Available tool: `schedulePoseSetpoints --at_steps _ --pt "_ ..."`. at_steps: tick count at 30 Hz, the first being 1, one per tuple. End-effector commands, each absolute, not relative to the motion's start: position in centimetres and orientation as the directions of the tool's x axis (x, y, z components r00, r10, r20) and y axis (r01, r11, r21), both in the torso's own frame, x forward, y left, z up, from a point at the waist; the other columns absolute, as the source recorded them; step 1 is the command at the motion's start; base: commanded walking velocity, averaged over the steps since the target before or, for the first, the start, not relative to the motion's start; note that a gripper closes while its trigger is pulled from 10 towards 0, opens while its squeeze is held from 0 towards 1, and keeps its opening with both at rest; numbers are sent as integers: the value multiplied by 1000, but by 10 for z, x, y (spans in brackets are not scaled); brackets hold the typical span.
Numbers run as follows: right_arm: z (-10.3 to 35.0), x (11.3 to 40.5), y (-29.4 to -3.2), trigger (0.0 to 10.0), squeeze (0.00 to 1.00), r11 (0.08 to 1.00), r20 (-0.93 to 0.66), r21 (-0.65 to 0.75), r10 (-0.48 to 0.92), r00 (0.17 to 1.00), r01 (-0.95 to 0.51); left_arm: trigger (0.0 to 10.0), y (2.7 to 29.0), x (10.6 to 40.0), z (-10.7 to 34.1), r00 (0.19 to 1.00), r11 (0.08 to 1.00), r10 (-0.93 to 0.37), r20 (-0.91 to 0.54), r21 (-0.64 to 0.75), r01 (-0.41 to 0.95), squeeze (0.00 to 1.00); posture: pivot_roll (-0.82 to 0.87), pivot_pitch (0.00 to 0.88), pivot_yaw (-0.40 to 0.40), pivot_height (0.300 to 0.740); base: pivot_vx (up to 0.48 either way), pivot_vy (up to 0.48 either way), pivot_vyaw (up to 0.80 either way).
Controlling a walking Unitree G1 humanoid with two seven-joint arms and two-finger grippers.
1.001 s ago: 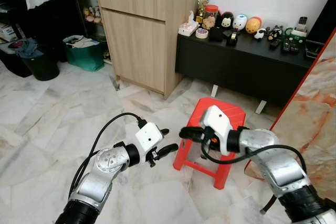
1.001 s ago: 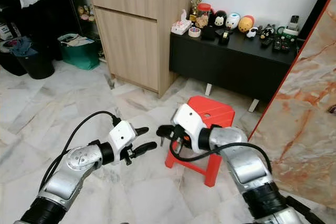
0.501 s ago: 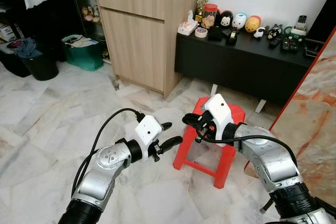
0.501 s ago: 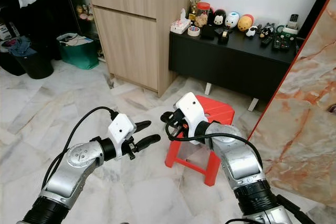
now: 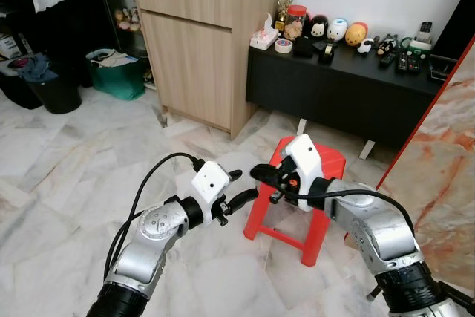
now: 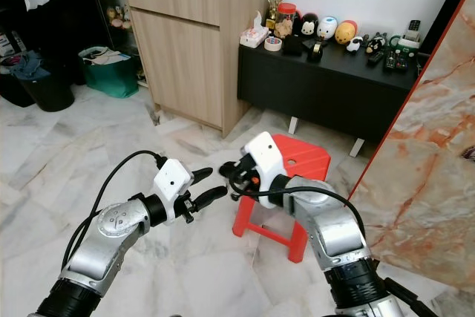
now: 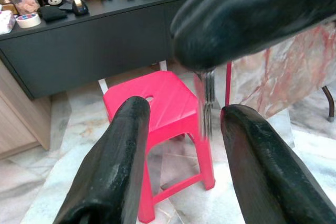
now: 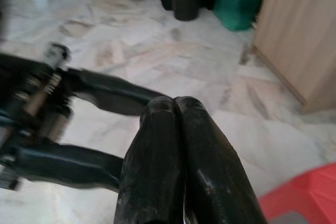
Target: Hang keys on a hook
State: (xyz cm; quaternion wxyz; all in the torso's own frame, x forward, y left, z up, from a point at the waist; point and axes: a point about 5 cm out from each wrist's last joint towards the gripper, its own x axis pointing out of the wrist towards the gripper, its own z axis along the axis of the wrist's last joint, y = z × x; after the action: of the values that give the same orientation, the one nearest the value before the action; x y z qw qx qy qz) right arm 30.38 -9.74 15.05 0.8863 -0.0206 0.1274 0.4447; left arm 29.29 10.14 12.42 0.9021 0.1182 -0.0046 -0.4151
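My right gripper (image 5: 257, 174) is shut on a small bunch of metal keys (image 7: 206, 100), which hangs down from its tips. The left wrist view has the keys dangling between the two spread black fingers (image 7: 121, 150) of my left gripper (image 5: 240, 187), which is open. The two grippers meet tip to tip in front of me, above the marble floor and just left of the red stool (image 5: 320, 162). In the right wrist view the right gripper (image 8: 176, 104) has its fingers pressed together, with the left gripper's fingers blurred beyond them.
A wooden cabinet (image 5: 200, 50) stands ahead. A low black cabinet (image 5: 349, 90) with toys and remotes on top is to its right. A marble panel (image 5: 445, 161) leans at the far right. A green bag (image 5: 119, 73) and a black bin (image 5: 53, 93) sit at the left.
My right gripper has risen and moved left with the keys, up to the left gripper. My left gripper has lifted a little and stayed open.
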Motion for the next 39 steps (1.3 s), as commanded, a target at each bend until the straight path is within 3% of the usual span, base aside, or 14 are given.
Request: schedulePoseSetpoints --at_steps 1,8,39 --pt "156 301 -97 10000 0 586 -226 82 799 558 -806 10000 103 293 120 662 633 -741 -112 212 744 0 28 0 -67 709 0 0 0" --pt "155 297 -93 10000 0 554 -230 86 820 525 -828 10000 106 297 120 690 659 -716 -103 225 718 0 30 0 -68 709 0 0 0" --pt "156 298 -94 10000 0 560 -242 90 814 528 -823 10000 104 308 130 755 737 -656 10 226 637 0 31 0 -72 709 0 0 0"
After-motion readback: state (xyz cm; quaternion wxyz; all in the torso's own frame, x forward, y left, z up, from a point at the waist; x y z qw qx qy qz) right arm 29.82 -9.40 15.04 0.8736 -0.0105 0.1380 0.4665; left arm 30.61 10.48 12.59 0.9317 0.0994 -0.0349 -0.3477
